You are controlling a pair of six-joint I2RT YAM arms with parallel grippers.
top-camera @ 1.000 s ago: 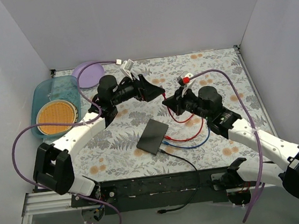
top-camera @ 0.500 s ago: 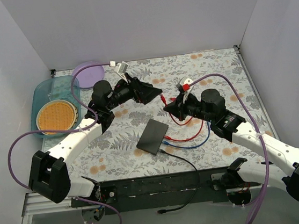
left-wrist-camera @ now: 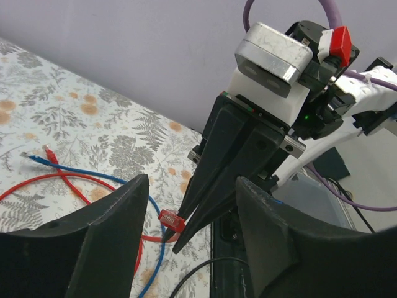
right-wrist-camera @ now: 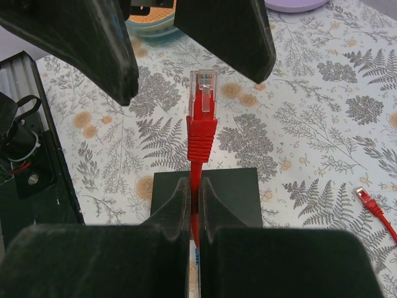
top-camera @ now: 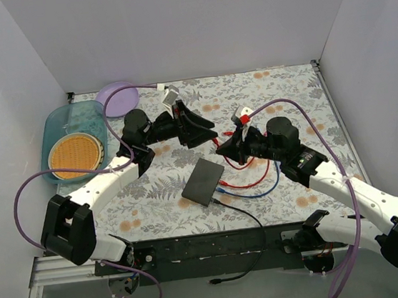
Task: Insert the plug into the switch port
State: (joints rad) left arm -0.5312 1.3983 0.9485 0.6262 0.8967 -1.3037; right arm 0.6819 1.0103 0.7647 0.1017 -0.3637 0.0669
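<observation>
The red plug (right-wrist-camera: 202, 102) points up and away from my right gripper (right-wrist-camera: 193, 186), which is shut on the red cable just behind the plug's boot. The switch (right-wrist-camera: 232, 189), a flat black box, lies on the floral cloth below it and shows again in the top view as the switch (top-camera: 204, 181). My left gripper (left-wrist-camera: 186, 230) is open, with one of its fingers (left-wrist-camera: 105, 248) on each side of the plug (left-wrist-camera: 170, 220), not touching it. In the top view the left gripper (top-camera: 212, 134) meets the right gripper (top-camera: 221, 146) above the switch's far corner.
Red cable (top-camera: 249, 183), blue cable (top-camera: 261, 192) and black cable (top-camera: 242, 212) trail from the switch's right side. A loose red plug (right-wrist-camera: 365, 198) lies on the cloth. A teal basket (top-camera: 73, 120) holding an orange woven disc (top-camera: 76, 152) and a purple plate (top-camera: 117, 97) stand at the far left.
My left gripper has swung toward the right gripper, and its jaws have narrowed around the held plug. The right gripper has shifted slightly back toward me, still holding the plug.
</observation>
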